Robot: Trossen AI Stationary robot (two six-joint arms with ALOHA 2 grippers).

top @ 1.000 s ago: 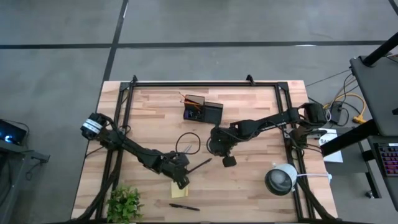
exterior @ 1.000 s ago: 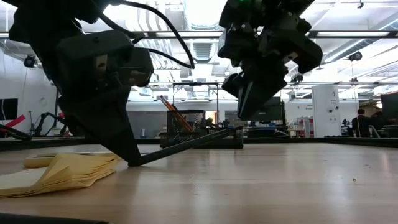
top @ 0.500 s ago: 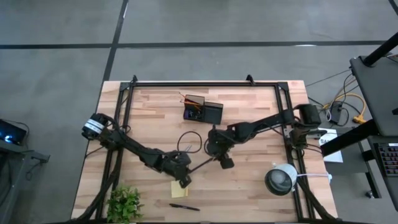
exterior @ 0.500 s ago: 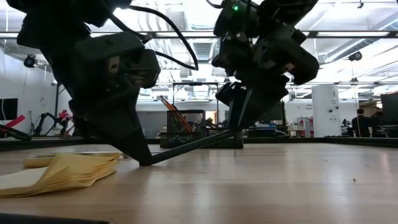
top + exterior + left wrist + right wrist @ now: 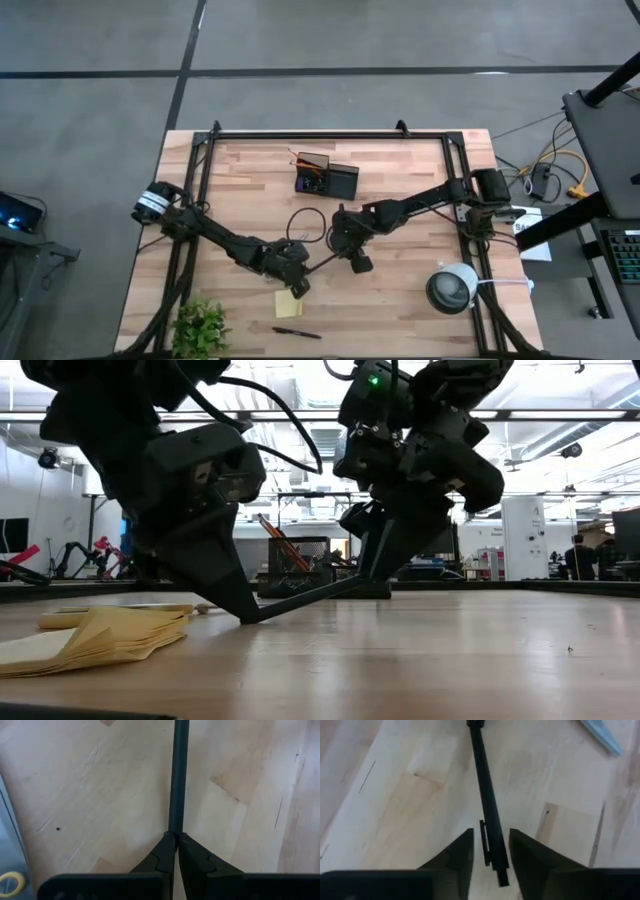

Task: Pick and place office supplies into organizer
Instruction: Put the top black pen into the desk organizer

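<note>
A thin black pen (image 5: 320, 267) lies slanting between both grippers. My left gripper (image 5: 296, 284) is shut on its near-left end (image 5: 252, 617) at the table. The pen's clip end (image 5: 490, 845) is raised, and my right gripper (image 5: 490, 857) is open with one finger on either side of it, apart from it. The dark organizer (image 5: 327, 180) stands toward the far edge with an orange pencil (image 5: 274, 534) sticking out of it. The yellow sticky-note pad (image 5: 288, 303) and a second black pen (image 5: 297, 332) lie flat near the near edge. My left gripper pinches the pen's end (image 5: 176, 831) between its two fingertips (image 5: 162, 851), which lie along the pen's line. It slants down from the table's left. The held end is at the table (image 5: 250, 618) and the pen rises away toward the right gripper.
Scissors lie by the left gripper: a yellow handle (image 5: 10, 880) and a grey blade tip (image 5: 601, 736) show. A green plant (image 5: 200, 328) stands at the near-left corner, a round lamp (image 5: 452, 288) at the near right. A cable loop (image 5: 300, 226) hangs over the middle.
My right gripper has moved left and down toward the pen's raised end and now straddles it. My left gripper has shifted a little toward the right and far side, carrying the pen's low end along the table.
</note>
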